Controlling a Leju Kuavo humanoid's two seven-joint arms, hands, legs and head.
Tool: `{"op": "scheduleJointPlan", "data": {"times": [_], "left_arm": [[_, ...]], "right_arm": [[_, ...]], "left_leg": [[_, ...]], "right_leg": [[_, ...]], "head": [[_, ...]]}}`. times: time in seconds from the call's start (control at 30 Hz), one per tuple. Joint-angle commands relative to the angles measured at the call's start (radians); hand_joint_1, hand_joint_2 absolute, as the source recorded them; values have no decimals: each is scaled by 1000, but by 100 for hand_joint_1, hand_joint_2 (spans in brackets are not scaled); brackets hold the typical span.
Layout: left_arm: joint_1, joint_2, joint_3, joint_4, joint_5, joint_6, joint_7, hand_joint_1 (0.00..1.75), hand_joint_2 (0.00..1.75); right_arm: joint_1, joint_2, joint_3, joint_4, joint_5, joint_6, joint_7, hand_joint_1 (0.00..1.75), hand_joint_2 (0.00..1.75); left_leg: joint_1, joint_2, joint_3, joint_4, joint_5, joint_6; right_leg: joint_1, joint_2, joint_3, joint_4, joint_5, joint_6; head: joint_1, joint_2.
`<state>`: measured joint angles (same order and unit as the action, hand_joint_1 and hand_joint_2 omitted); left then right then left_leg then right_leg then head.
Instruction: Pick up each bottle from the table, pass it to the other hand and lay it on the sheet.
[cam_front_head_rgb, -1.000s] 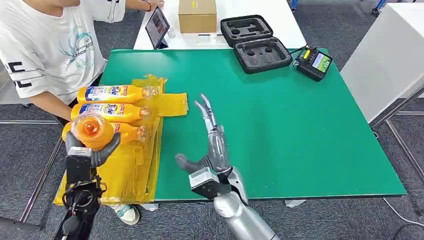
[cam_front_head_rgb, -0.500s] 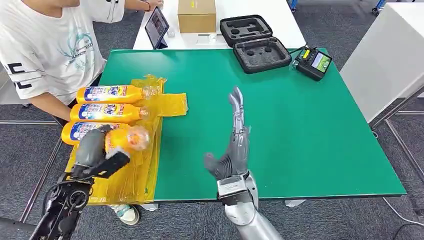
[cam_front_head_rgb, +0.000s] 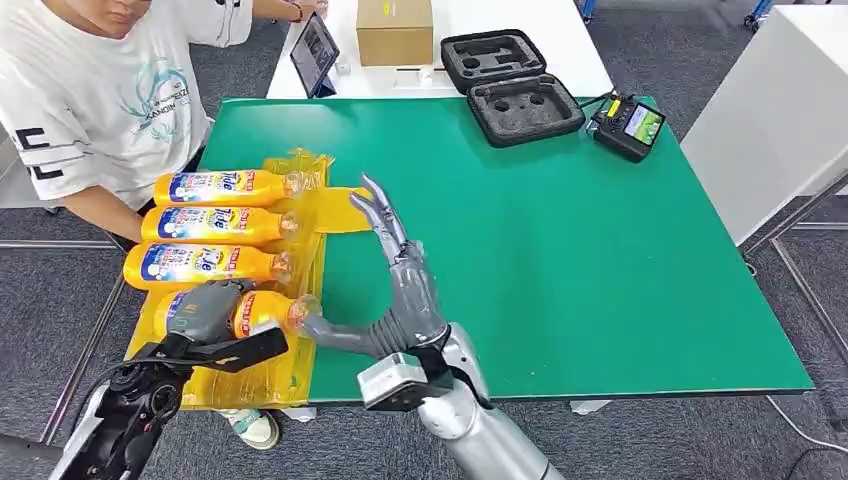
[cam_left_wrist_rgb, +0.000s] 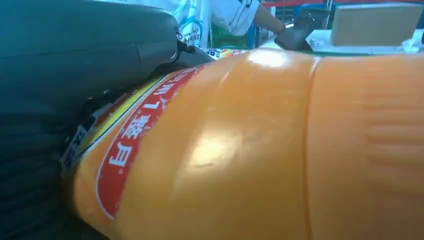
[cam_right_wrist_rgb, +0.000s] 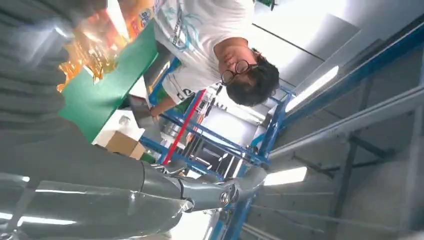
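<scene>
On the yellow sheet (cam_front_head_rgb: 255, 378) at the table's left edge lie three orange bottles (cam_front_head_rgb: 215, 224) side by side. A fourth orange bottle (cam_front_head_rgb: 265, 310) lies just nearer to me, with my left hand (cam_front_head_rgb: 205, 310) gripping its body. In the left wrist view, that bottle (cam_left_wrist_rgb: 260, 150) sits close up against the dark fingers (cam_left_wrist_rgb: 75, 60). My right hand (cam_front_head_rgb: 400, 290) hovers over the green table beside the sheet, fingers spread and holding nothing. Its thumb reaches toward the held bottle's cap; I cannot tell if they touch. The right wrist view has the hand's grey fingers (cam_right_wrist_rgb: 75, 165) across it.
A person in a white T-shirt (cam_front_head_rgb: 90, 90) stands at the table's left side, close to the sheet. At the far edge are a black foam case (cam_front_head_rgb: 515, 85), a cardboard box (cam_front_head_rgb: 395, 30), a tablet (cam_front_head_rgb: 315, 50) and a black device with a screen (cam_front_head_rgb: 628, 125). The green tabletop (cam_front_head_rgb: 600, 260) spreads to the right.
My left hand has brought the bottle from upright down to lying on the sheet below the other three. My right hand has swung left from mid-table toward the bottle's cap.
</scene>
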<state>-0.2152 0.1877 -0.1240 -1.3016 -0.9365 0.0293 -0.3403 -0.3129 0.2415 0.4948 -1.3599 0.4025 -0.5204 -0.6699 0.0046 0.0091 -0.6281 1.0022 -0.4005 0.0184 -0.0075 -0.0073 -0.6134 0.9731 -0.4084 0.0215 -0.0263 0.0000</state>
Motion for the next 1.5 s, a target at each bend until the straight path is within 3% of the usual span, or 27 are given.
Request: {"op": "scheduleJointPlan", "data": {"times": [0.03, 0.33, 0.9, 1.5], "left_arm": [[-23, 16, -31, 76, 18, -40, 9, 175, 175], [-37, 14, -39, 107, 29, -66, 7, 175, 175], [-97, 92, -100, 311, -40, -178, 56, 175, 175], [-122, 83, -98, 327, -80, -185, 103, 175, 175]], "right_arm": [[-67, 18, 37, 125, 1, 24, 4, 0, 175], [-80, 26, 56, 139, 17, 37, 21, 0, 175], [-73, 41, 75, 155, 15, 75, 41, 0, 175], [-76, 40, 77, 176, 8, 63, 38, 0, 175]], "left_leg": [[0, 0, 5, -1, -1, -1], [0, 0, 5, -1, -1, -1], [1, 1, 10, -2, -1, -2], [2, 2, 16, -2, 0, -3]], "right_leg": [[0, 1, 4, -1, -1, -1], [0, 1, 5, -1, -1, -1], [0, 2, 8, -1, 0, -1], [1, 3, 14, -1, 0, -2]], "head": [[0, 0], [0, 0], [0, 0], [0, 0]]}}
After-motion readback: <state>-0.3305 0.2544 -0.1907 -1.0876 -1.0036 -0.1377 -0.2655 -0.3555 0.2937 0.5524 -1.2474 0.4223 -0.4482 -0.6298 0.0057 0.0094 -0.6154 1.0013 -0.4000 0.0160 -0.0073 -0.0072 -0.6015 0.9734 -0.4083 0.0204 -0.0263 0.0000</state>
